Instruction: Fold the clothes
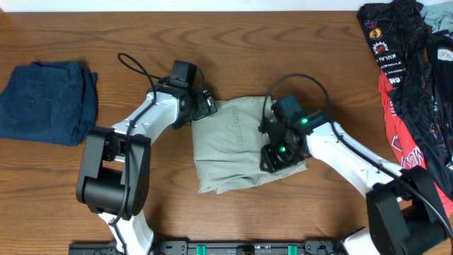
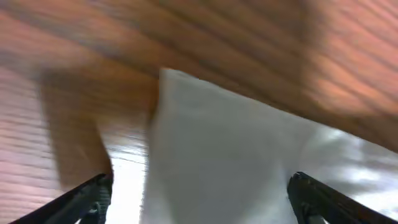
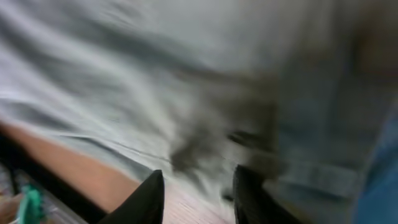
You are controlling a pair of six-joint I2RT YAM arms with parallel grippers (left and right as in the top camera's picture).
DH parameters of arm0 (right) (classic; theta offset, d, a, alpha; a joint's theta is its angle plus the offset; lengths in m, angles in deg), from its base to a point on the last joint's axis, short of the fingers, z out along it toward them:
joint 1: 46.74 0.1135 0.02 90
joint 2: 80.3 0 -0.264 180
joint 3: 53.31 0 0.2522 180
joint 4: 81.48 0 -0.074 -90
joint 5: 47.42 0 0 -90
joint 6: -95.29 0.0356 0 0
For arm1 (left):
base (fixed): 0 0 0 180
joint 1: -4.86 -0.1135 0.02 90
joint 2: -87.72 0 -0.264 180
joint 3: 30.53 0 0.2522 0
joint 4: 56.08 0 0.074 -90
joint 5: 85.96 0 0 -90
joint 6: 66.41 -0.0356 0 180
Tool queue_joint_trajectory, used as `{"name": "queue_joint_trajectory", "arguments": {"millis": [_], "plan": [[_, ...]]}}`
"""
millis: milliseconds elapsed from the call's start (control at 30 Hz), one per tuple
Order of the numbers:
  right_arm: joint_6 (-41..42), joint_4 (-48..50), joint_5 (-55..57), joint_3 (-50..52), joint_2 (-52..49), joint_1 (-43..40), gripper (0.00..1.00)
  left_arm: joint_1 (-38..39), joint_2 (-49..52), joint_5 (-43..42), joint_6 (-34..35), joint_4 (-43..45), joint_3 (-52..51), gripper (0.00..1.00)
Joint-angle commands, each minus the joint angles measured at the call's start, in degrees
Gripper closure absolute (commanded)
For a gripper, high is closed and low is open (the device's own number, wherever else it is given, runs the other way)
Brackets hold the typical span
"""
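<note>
Table (image 1: 233, 28): wood, seen from overhead.

Khaki trousers (image 1: 233, 145): laid at mid-table, already doubled into a compact bundle. Near edge uneven and layers misaligned, so a last fold or squaring-up is judged to remain.

Heap of dark and red garments (image 1: 410, 78): far right corner, unfolded.

Blue jeans (image 1: 46, 99): folded, by the left edge.

Left gripper (image 1: 207, 104): at the bundle's far left corner, fingers (image 2: 93, 193) spread wide, nothing held.

Right gripper (image 1: 274, 157): on the bundle's right side, fingers (image 3: 149, 196) partly parted, no cloth seen clamped; view blurred.
</note>
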Motion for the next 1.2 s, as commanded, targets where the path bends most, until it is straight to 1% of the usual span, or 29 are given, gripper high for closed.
{"name": "queue_joint_trajectory", "arguments": {"millis": [0, 67, 100, 167, 200, 233, 300, 400, 500, 633, 733, 800, 900, 933, 967, 1067, 1133, 1167], "plan": [[7.98, 0.22, 10.97, 3.39, -1.36, -0.26, 0.58, -0.09, 2.89, -3.41, -0.33, -6.27, -0.31, 0.14], [11.85, 0.35, 17.22, 5.07, -1.36, -1.46, 0.48, -0.09, 3.02, -3.39, -0.35, -12.81, -0.31, 0.19], [13.25, 0.24, 20.04, 5.40, -1.36, -2.12, 0.44, -0.09, 3.02, -3.39, -0.35, -15.74, -0.31, 0.22], [15.69, 0.22, 25.83, 5.73, -1.36, -3.89, 0.38, -0.09, 3.02, -3.67, -0.33, -22.23, -0.31, 0.36], [16.83, 0.68, 28.96, 5.70, -1.36, -5.09, 0.35, -0.07, 3.02, -4.26, -0.31, -25.99, -0.33, 0.45], [16.85, 1.70, 30.82, 5.70, -1.36, -6.12, 0.32, 0.11, 3.02, -5.29, -0.33, -29.20, -0.37, 0.48], [16.81, 5.46, 32.96, 5.66, -1.36, -8.24, 0.29, 0.74, 3.02, -8.37, -0.35, -34.60, -0.39, 0.50], [14.91, 11.65, 32.68, 5.66, -1.36, -10.95, 0.27, 2.29, 2.86, -11.43, -1.03, -37.73, -0.39, 0.50], [12.22, 14.21, 32.04, 5.66, -1.36, -12.37, 0.24, 3.76, 2.12, -11.72, -1.42, -37.05, -0.39, 0.50], [9.68, 14.05, 32.06, 5.66, -1.36, -12.44, 0.21, 3.69, 0.31, -11.74, -1.42, -32.92, -0.37, 0.49], [9.29, 14.05, 32.06, 5.66, -1.36, -12.44, 0.20, 2.99, -1.44, -11.74, -1.42, -29.35, -0.35, 0.44], [9.29, 14.05, 32.06, 5.68, -1.36, -12.46, 0.20, 2.25, -2.54, -11.74, -1.60, -26.84, -0.33, 0.39], [9.29, 14.08, 32.06, 5.68, -1.36, -12.46, 0.19, 1.27, -3.87, -11.78, -3.85, -23.71, -0.24, 0.34], [9.29, 14.08, 32.06, 5.68, -1.36, -12.46, 0.19, 1.07, -4.24, -11.78, -4.79, -22.91, -0.24, 0.27], [9.29, 14.08, 32.06, 5.68, -1.36, -12.46, 0.19, 0.96, -4.70, -11.78, -6.23, -21.86, -0.24, 0.25], [9.29, 14.08, 32.06, 5.68, -1.36, -12.44, 0.19, 0.98, -5.86, -11.78, -11.37, -19.17, -0.24, 0.08], [9.29, 14.05, 32.06, 5.73, -1.36, -12.44, 0.19, 0.98, -6.14, -11.76, -13.86, -17.53, -0.24, 0.02], [9.29, 14.05, 32.06, 5.73, -1.36, -12.44, 0.19, 0.96, -6.19, -11.72, -14.36, -16.61, -0.24, 0.00]]}}
